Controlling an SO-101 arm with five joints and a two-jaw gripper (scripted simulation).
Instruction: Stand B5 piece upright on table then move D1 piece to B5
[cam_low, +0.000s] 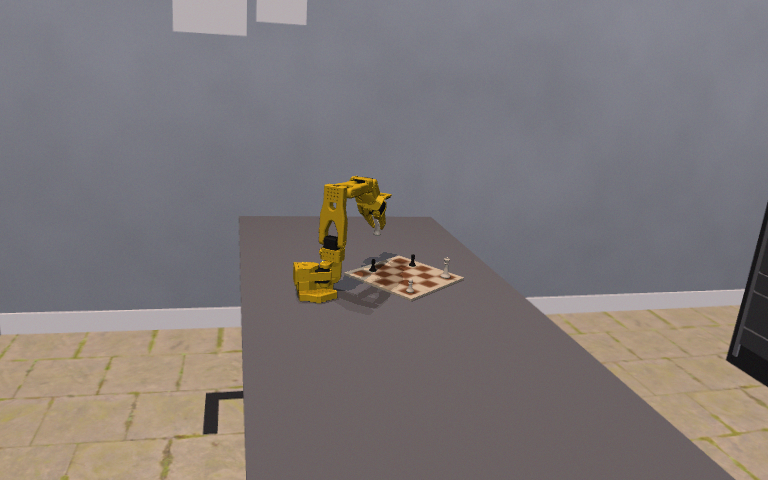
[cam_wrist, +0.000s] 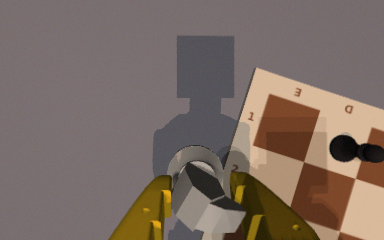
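arm (cam_low: 331, 226) folded upright, gripper (cam_wrist: 200, 192) pointing down, clamping a white piece (cam_wrist: 202, 197) above the table (cam_low: 396, 362).

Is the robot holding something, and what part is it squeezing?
Yes. The end effector is shut on a white chess piece, gripping its upper part, with the round base hanging below, above the table beside the board.
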